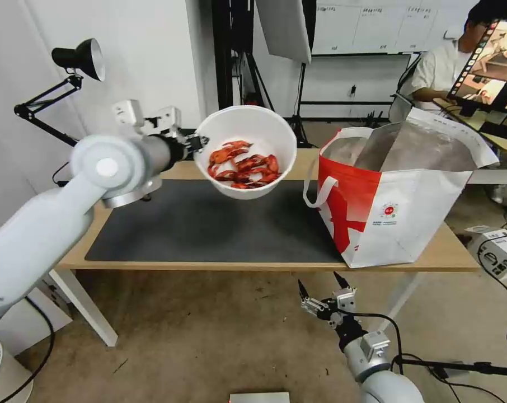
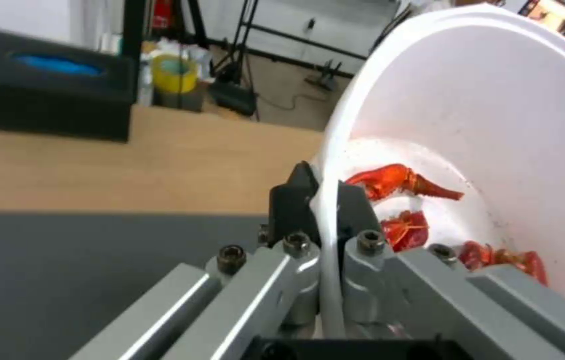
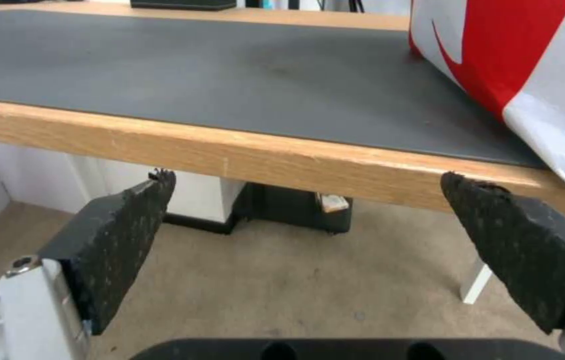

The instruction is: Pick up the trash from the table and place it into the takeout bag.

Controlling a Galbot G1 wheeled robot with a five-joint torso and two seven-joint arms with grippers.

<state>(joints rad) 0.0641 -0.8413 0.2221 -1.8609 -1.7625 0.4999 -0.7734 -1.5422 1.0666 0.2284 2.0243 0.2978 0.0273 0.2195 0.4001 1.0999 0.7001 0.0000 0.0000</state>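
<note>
Left gripper (image 2: pixel 322 200): jaws clamped on bowl (image 1: pixel 248 150) rim, above mat (image 1: pixel 209 224).
Right gripper (image 1: pixel 322 294): jaws apart, below bench (image 1: pixel 449 252) edge.

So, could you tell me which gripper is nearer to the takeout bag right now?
Probably the right gripper: it hangs open below the table edge, just in front of the takeout bag. The left gripper holds the white bowl above the mat, beside the bag.

White bowl (image 1: pixel 248 150) of crayfish shells, tilted, above table (image 1: pixel 153 260).
</note>
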